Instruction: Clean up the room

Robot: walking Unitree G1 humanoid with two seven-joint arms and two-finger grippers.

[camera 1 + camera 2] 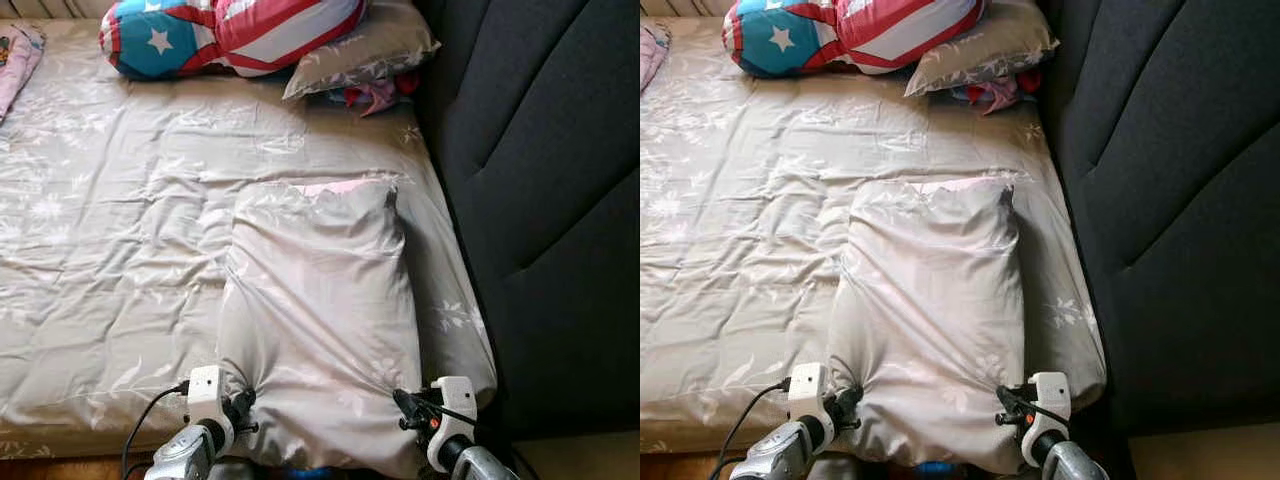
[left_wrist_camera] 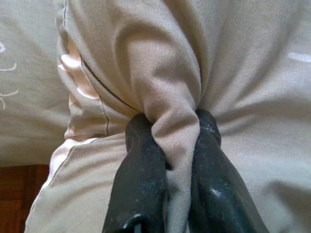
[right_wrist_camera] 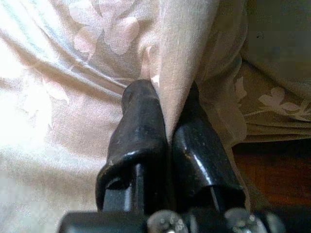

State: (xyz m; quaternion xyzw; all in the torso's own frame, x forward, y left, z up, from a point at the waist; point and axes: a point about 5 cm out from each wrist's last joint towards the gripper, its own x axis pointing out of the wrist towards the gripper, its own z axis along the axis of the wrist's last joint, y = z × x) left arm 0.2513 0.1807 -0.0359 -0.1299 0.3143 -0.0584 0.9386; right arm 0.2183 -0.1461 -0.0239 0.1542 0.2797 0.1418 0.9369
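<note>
The left claw [image 2: 170, 145] has its two black fingers [image 2: 141, 174] pressed onto a bunched fold of the beige floral-print fabric pillow [image 1: 320, 300], pinching it at the pillow's near left corner. The right claw [image 3: 167, 131] grips the same way: its fingers [image 3: 141, 136] are closed on a pinched ridge of the pillowcase at the near right corner. In the left eye view both claws sit at the near edge of the bed, the left claw [image 1: 238, 408] and the right claw [image 1: 412, 410] well apart, with the pillow stretched between them and creases fanning out from each pinch.

The pillow lies lengthwise on the bed's grey-beige leaf-patterned sheet [image 1: 110, 240], on the right part of the mattress, its near end hanging just over the bed's edge. At its far end a strip of pale pink inner fabric [image 1: 335, 187] peeks out of the case opening.

Just beside the pillow's right side stands the dark grey padded upholstered headboard [image 1: 540, 180]. At the far end of the bed rests a red, white and blue star-and-stripe cushion [image 1: 220, 30], with a second beige floral pillow [image 1: 370, 45] leaning beside it. A pink cloth [image 1: 15, 60] lies at the far left corner. Dark reddish wooden floor [image 2: 12, 194] shows below the bed edge.
</note>
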